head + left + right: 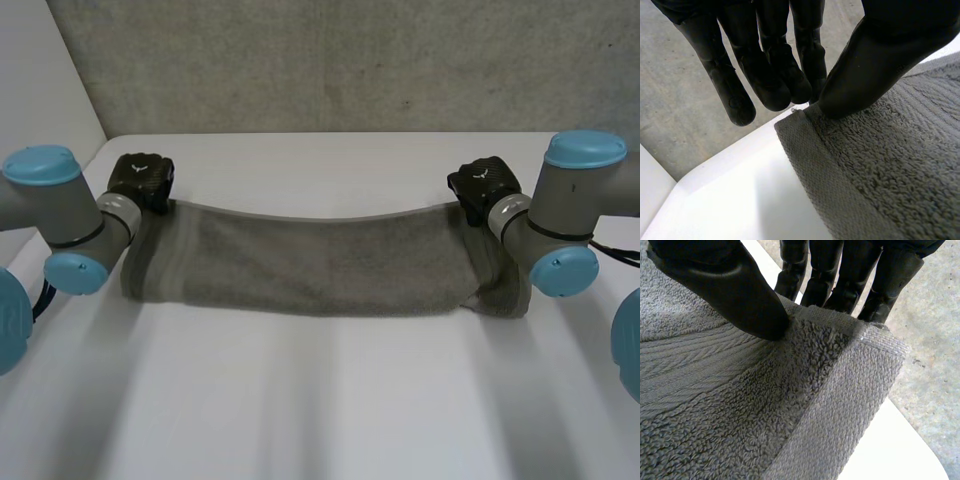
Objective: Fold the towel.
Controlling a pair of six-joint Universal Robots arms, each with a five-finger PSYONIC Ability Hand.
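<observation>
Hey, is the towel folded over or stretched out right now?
Folded over: the left hand and right hand each pinch a far corner of the towel, its edge spanning between them.

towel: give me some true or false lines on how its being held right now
1. The left robot hand pinches a corner of the towel. True.
2. The right robot hand hovers open, off the towel. False: it pinches the towel's other far corner.
3. The towel is bright red. False: it is grey.
4. The towel stretches between the two robot hands, over the white table. True.
</observation>
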